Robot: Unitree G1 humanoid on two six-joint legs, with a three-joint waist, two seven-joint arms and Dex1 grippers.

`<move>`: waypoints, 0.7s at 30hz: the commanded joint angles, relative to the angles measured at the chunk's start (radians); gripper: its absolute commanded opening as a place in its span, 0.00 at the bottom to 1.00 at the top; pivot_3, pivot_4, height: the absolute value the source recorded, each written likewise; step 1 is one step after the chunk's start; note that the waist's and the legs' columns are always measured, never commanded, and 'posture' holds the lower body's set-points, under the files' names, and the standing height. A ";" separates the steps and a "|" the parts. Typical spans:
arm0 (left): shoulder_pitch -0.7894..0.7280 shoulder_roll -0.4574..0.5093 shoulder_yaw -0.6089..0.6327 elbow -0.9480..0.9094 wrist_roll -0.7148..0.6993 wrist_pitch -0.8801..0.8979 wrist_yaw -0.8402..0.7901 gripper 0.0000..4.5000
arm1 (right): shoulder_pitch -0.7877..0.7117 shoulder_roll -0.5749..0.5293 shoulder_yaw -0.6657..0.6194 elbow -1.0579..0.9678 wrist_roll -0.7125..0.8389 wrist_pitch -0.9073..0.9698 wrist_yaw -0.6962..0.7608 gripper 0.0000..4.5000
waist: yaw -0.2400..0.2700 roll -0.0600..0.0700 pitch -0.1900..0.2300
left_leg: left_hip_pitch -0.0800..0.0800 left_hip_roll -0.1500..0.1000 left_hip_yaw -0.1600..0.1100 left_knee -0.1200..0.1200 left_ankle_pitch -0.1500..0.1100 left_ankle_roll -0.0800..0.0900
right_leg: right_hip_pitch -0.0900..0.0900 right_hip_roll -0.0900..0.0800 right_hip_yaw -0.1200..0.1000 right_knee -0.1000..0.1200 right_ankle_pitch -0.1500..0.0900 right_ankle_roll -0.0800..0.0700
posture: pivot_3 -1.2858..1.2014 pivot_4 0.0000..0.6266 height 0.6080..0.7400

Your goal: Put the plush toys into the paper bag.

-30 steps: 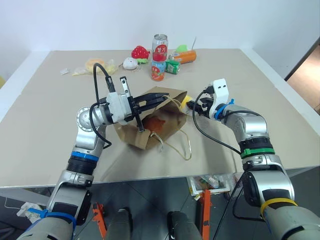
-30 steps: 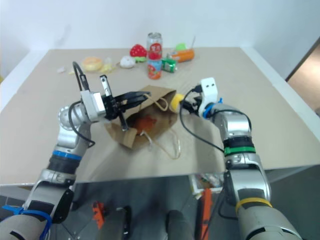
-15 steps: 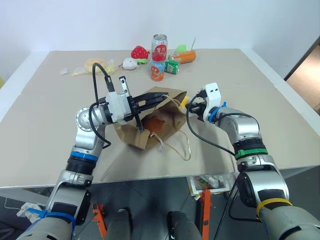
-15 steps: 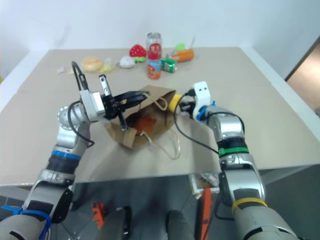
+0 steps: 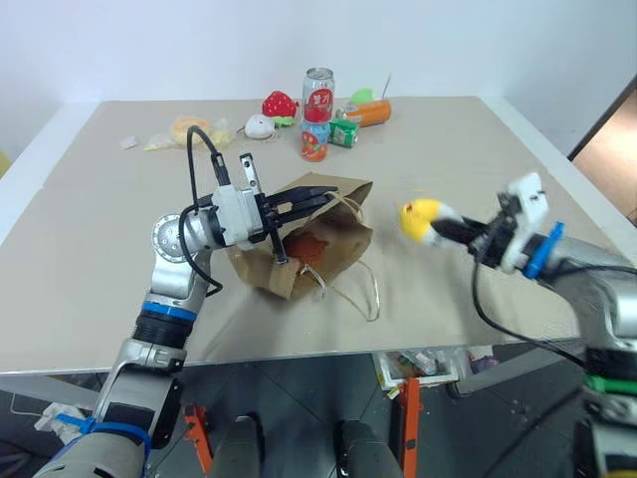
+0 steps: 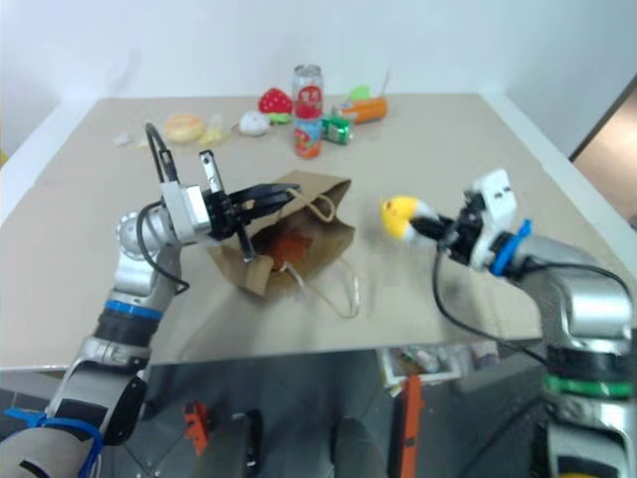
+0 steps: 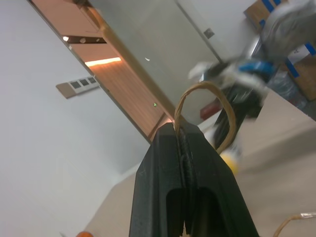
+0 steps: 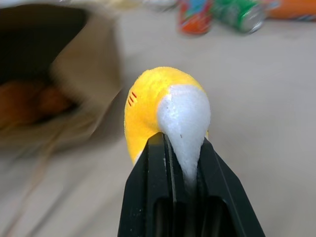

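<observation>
Bag (image 5: 320, 234) lies on our worktop (image 5: 100, 249), mouth held up by our left claw (image 5: 299, 207), pressed together on 1 cord handle (image 7: 200, 111). Our right claw (image 5: 445, 228) pinches the egg toy (image 5: 419, 219) in the air, right of the bag. The brown toy (image 5: 311, 246) sits inside.

2 head eyes looking down over the table (image 5: 90, 249), wrist cameras close along each gripper, both glimpsing tabletop
</observation>
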 commanded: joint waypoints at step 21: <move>-0.004 0.010 0.009 -0.033 -0.024 -0.002 -0.012 0.00 | -0.214 0.268 0.277 -0.081 0.013 0.003 -0.228 0.00 | -0.007 -0.001 0.000 | 0.003 -0.001 0.001 0.003 0.000 0.000 | 0.004 0.001 0.004 -0.001 0.004 0.000 | 0.52 0.24 1.00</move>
